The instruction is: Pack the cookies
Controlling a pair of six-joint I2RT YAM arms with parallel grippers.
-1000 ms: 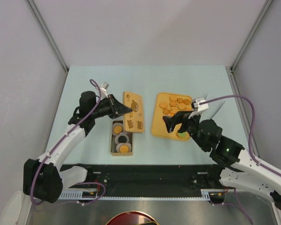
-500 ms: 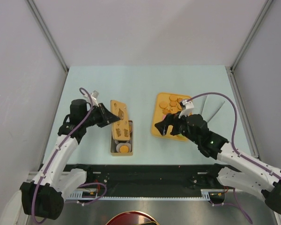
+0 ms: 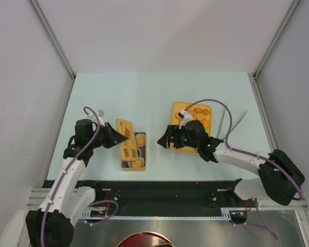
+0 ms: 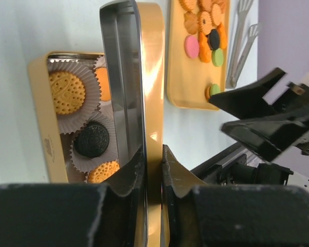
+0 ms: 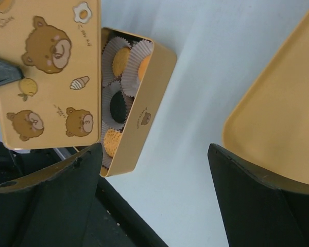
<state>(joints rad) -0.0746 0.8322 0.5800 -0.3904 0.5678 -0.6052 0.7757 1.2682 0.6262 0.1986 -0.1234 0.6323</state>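
Lidding looks to be the step in hand. The left fingers (image 4: 136,172) pinch the lid (image 5: 46,77) by its edge, tilted over the tin (image 5: 144,118). Cookies (image 4: 67,92) sit inside the tin, with more on the tray (image 5: 278,118) to its right. The right fingers (image 3: 167,136) spread wide and empty beside the tin. The next move calls for lowering the lid squarely.

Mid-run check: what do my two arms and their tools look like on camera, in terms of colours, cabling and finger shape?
The left arm and right arm have white links with black joints. A purple cable loops off each wrist. The left tool and right tool are matte black, each with two wedge-shaped fingers tapering to blunt tips. No markings are legible.
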